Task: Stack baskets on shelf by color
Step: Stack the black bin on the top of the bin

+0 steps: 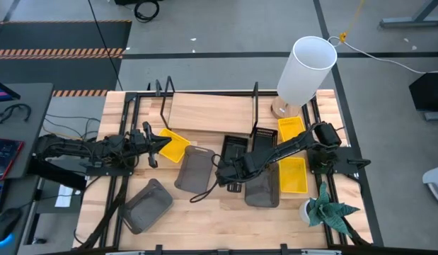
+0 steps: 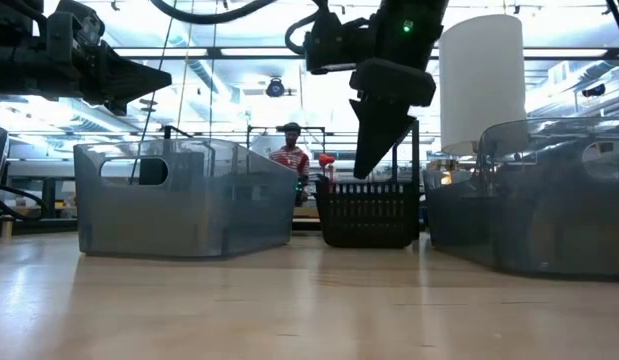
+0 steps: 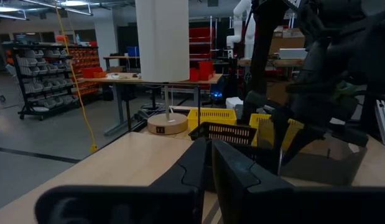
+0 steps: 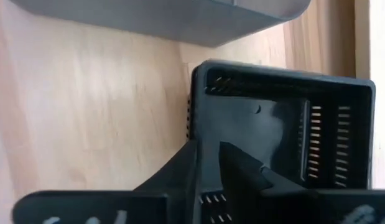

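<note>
Tabletop — right gripper [image 1: 224, 172] poised over black basket [image 1: 233, 150].

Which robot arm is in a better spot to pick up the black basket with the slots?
The right. Its gripper hangs right over the black slotted basket, fingers at its wall. The left gripper sits farther off, beside a yellow basket.

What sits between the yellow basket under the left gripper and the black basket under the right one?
In the high view, one dark grey basket lies between the yellow basket and the black basket, on bare tabletop.
</note>
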